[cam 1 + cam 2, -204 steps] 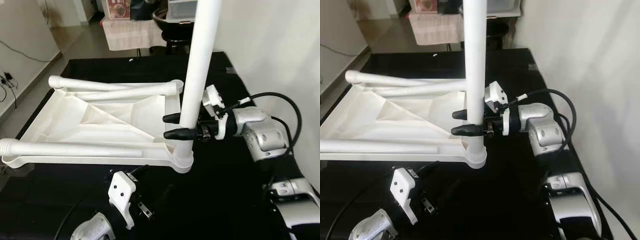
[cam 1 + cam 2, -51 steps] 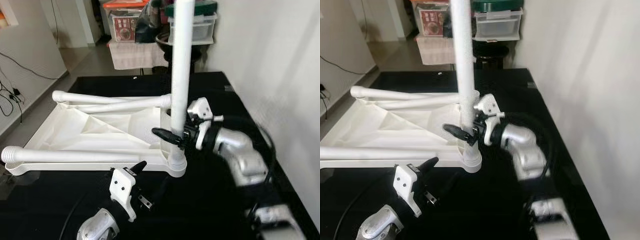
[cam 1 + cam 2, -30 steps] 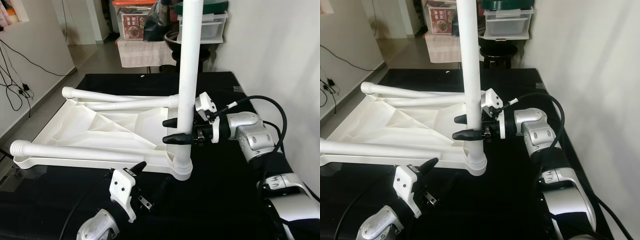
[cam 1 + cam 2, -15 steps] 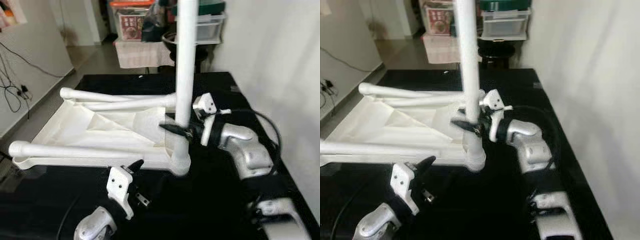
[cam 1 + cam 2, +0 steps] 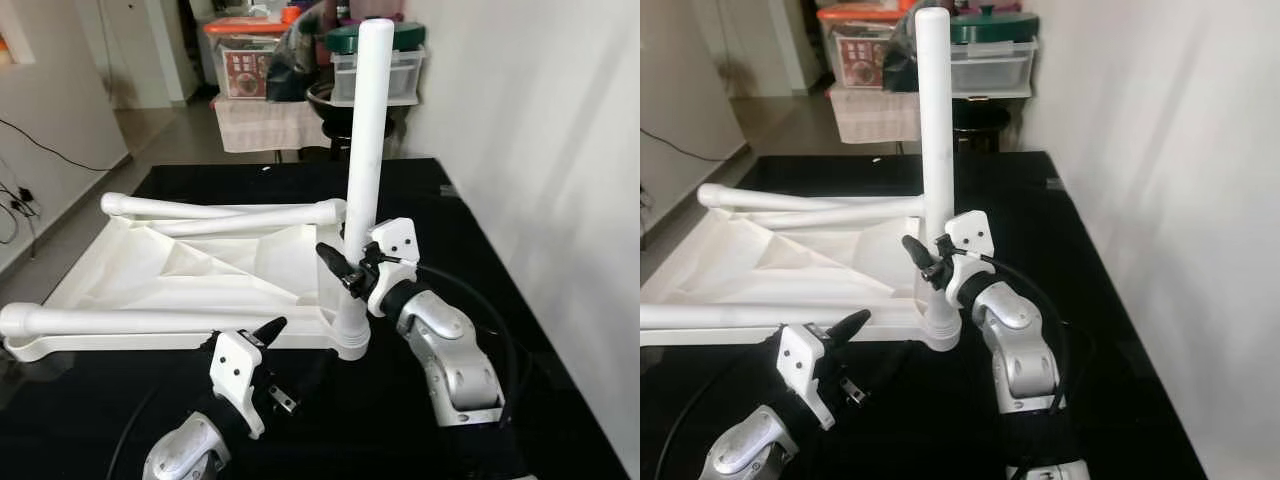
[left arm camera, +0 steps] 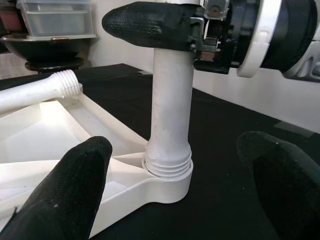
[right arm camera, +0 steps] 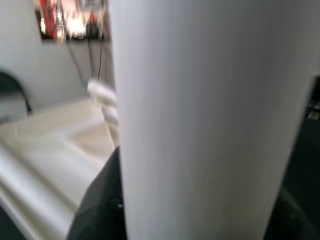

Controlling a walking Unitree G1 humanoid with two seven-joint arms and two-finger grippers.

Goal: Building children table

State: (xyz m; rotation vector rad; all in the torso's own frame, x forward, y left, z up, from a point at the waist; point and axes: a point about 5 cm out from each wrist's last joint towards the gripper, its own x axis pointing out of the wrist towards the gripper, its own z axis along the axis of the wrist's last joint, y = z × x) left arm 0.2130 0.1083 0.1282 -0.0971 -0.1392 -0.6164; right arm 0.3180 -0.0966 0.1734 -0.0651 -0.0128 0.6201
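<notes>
A white table top [image 5: 200, 265] lies upside down on the black surface. One white leg [image 5: 365, 150] stands upright in its near right corner socket [image 6: 167, 172]. My right gripper [image 5: 345, 270] is shut on this leg a little above the socket, one black finger [image 6: 150, 22] wrapping its side. My left gripper [image 5: 298, 345] hovers low in front of the socket, open, with its fingers [image 6: 65, 195] spread wide on either side of the leg's base and not touching it. Three more legs lie flat on the table top, two at the far edge [image 5: 220, 212] and one at the near edge [image 5: 130, 320].
A white wall [image 5: 540, 150] runs close along the right of the black surface [image 5: 450, 200]. Beyond the far edge stand a dark stool and stacked storage boxes [image 5: 385, 65]. Floor and loose cables [image 5: 15, 215] lie to the left.
My right wrist has swung round the upright leg from its right side toward the near side, still shut on it. The camera has shifted. The left gripper has held its place.
</notes>
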